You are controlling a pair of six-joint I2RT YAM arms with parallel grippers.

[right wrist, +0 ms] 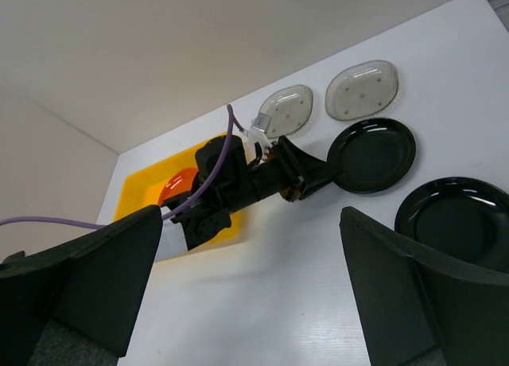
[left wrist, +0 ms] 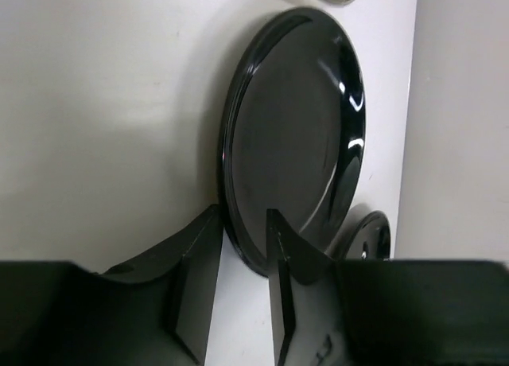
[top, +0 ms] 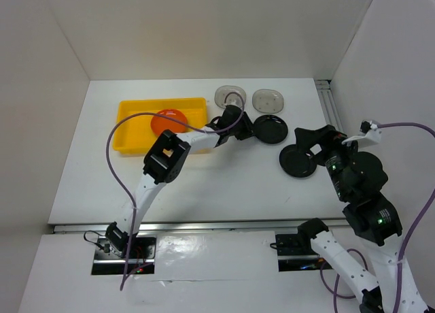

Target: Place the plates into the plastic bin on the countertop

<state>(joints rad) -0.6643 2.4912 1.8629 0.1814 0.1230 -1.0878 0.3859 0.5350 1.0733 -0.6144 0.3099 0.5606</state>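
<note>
The left hand (left wrist: 242,223) was pictured unclenched astride the nine o'clock rim of a black plate (left wrist: 294,135), with one finger set over the dish's well, the other outside its edge, and a gap left on either side. The plate was laid flat on the white surface (top: 224,190). At its nine o'clock the yellow plastic bin (top: 129,139) was seen with an orange plate (top: 170,120) already lodged inside. For a clean pick, it was judged that the glossy rim should be pinched squarely so that it could not be squeezed out. The plate should then be raised above the bin's rim before being carried toward nine o'clock and set down beside the orange one. The right hand (right wrist: 250,223) was held wide open and empty near a second black plate (top: 298,161), at five o'clock of the first. Two grey dotted dishes were left at twelve o'clock (top: 268,99) and eleven o'clock (top: 230,95), the latter partly covered by the left arm. From overhead the grip itself was masked by the wrist, and part of the bin's floor was hidden behind arm and cable. Whether the outer finger was touching the surface could not be told.
</note>
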